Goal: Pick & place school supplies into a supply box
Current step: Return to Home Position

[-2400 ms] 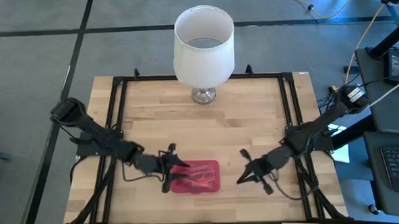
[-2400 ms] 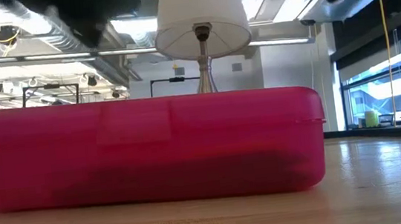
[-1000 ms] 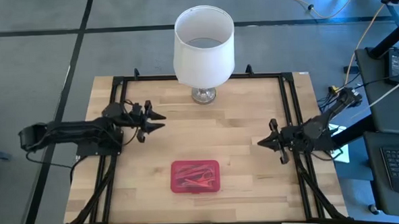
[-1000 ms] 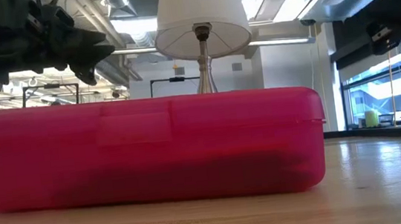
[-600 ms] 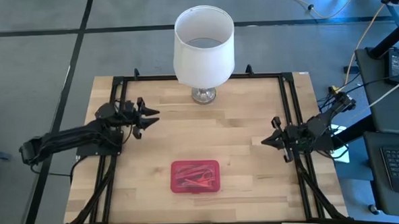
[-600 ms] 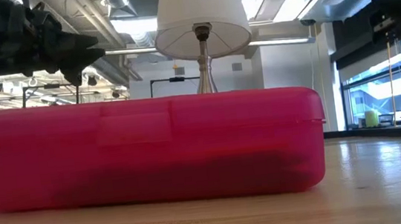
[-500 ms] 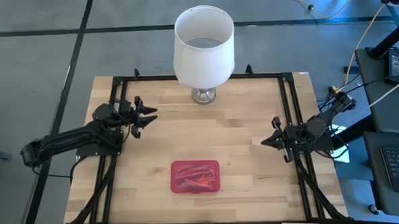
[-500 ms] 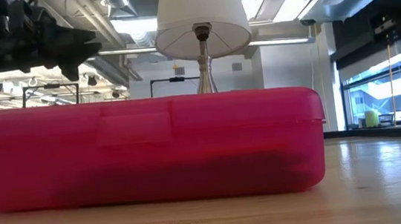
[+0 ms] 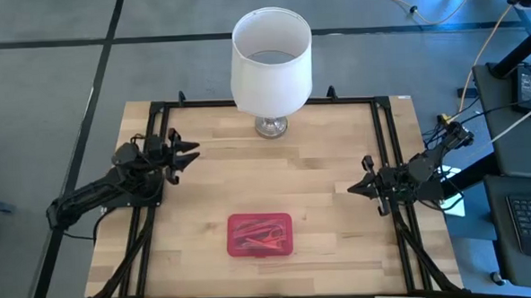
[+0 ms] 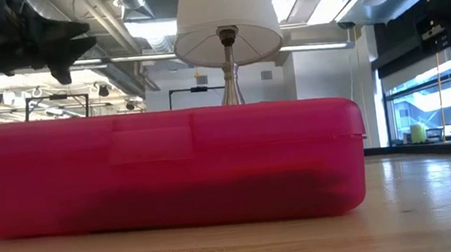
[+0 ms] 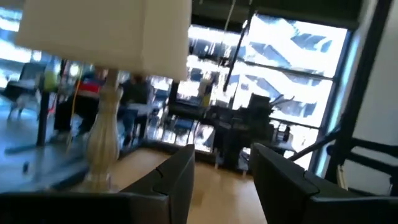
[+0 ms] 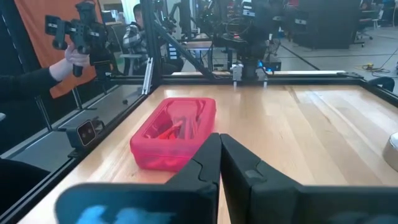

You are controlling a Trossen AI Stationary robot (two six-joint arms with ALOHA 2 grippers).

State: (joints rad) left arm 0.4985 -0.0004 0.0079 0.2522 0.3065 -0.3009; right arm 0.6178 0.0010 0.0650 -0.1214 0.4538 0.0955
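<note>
The supply box, a shut translucent red case, lies flat on its bottom on the wooden table near the front middle. It also fills the low view and shows in the right wrist view. Thin school supplies show dimly through its lid. My left gripper hangs open and empty above the table's left edge, far from the box; its fingers stand apart in the left wrist view. My right gripper is shut and empty at the table's right edge, its fingers together.
A big white lamp stands at the far middle of the table on a metal foot. A black frame runs along the table's edges. A person's hand with a black device shows beyond the table.
My left gripper has drawn back toward the table's left edge, staying open and empty. The box has kept its place.
</note>
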